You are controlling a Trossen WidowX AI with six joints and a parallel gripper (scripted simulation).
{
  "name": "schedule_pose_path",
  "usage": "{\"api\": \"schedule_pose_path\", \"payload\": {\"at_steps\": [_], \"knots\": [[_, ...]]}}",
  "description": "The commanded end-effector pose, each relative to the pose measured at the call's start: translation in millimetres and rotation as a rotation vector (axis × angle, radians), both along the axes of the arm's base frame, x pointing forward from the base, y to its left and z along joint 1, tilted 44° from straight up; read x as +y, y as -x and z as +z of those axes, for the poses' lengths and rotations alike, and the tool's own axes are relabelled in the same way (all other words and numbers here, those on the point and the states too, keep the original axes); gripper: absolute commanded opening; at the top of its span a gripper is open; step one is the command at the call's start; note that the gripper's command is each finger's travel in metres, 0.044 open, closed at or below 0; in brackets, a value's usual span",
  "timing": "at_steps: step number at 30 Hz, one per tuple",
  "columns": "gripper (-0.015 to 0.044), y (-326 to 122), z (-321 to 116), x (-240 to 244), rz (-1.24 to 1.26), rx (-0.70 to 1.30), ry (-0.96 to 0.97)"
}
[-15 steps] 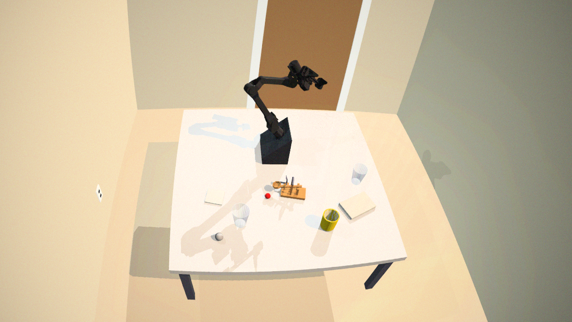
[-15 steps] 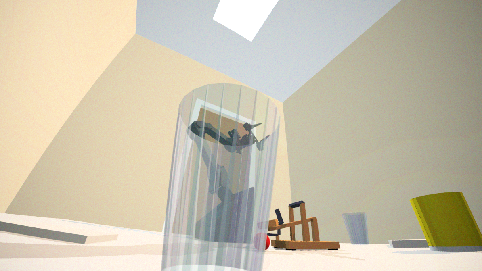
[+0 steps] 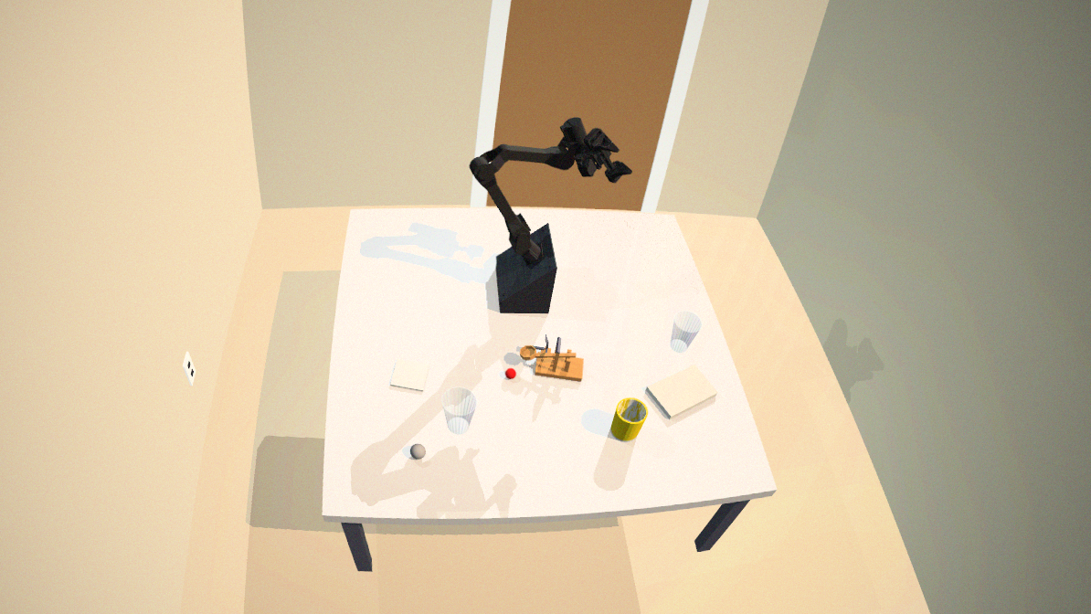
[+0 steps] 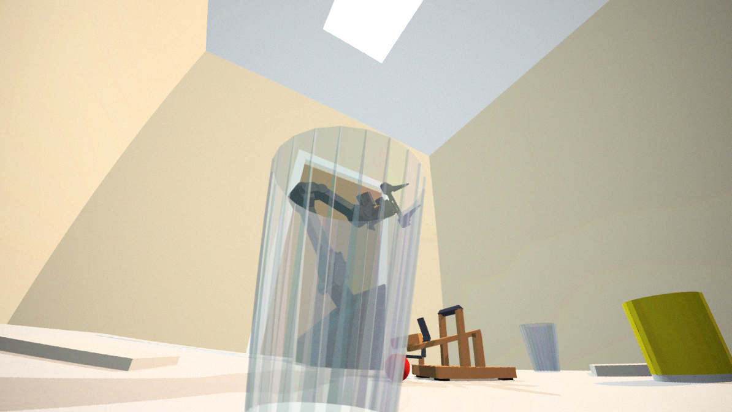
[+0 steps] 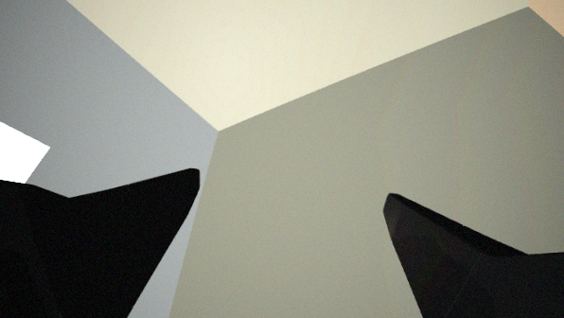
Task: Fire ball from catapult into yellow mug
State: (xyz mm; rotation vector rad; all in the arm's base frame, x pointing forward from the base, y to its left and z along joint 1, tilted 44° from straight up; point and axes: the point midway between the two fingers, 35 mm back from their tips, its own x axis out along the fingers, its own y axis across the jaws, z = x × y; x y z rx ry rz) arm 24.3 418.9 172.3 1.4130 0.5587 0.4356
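Note:
The red ball [image 3: 510, 374] [image 4: 404, 367] lies on the table [image 3: 549, 495], just beside the cup end of the catapult. The wooden catapult [image 3: 561, 371] [image 4: 463, 373] stands near the table's middle, its cup [image 3: 527, 352] toward the left in the top view. The cup looks empty. The yellow mug [image 3: 627, 424] [image 4: 678, 337] stands upright, in front and to the right of the catapult. My gripper [image 3: 624, 161] [image 4: 414, 195] [image 5: 293, 190] is open and empty, raised high above the table behind the catapult. The wrist view shows only my fingers, walls and ceiling.
A clear glass [image 3: 459, 411] [image 4: 276, 306] stands left of the mug, with a grey ball [image 3: 418, 451] near it. Another clear glass [image 3: 684, 333] [image 4: 542, 347] stands at the right. A large flat block [image 3: 681, 391] lies beside the mug, a small one [image 3: 409, 375] at the left.

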Motion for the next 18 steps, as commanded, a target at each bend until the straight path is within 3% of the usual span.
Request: {"api": "schedule_pose_path", "payload": {"at_steps": [1,18], "knots": [[0.0440,-17.6,-8.1,5.2,-0.009,-0.048,0.115],[0.0440,-92.5,-43.8,6.4,-0.063,-0.213,0.615]]}}
